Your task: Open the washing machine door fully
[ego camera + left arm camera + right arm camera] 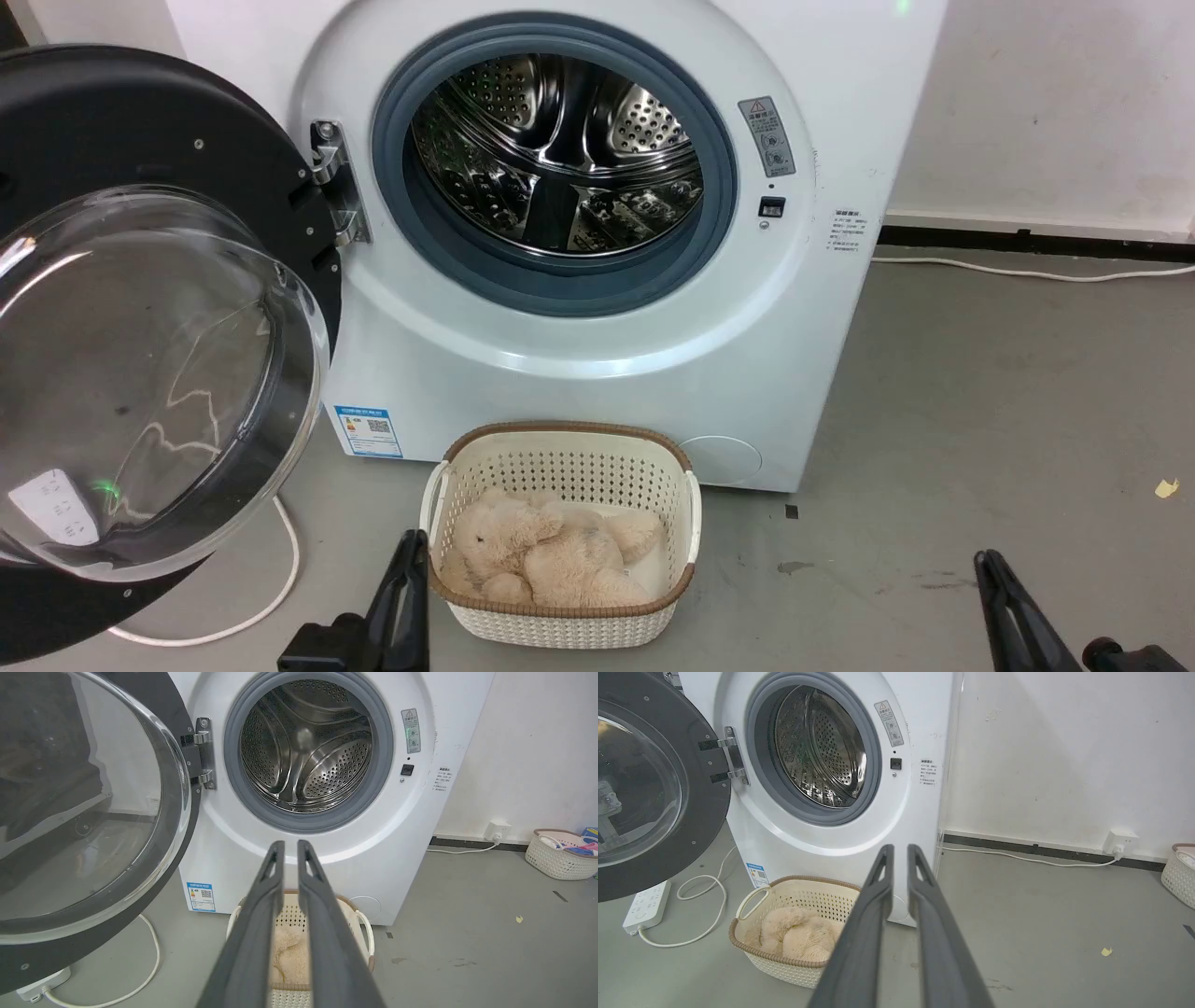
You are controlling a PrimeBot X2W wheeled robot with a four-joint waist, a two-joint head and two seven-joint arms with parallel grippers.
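door (149, 355) stands wide open, left of washing machine (579, 373) | left gripper (290, 845), right gripper (900, 849): fingers slightly apart, holding nothing

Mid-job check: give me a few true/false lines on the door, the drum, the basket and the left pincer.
1. The washing machine door stands swung open. True.
2. The drum holds laundry. False: it looks empty.
3. The cream basket in front of the washing machine holds a plush toy. True.
4. The left pincer grips the door's rim. False: it holds nothing and is apart from the door.
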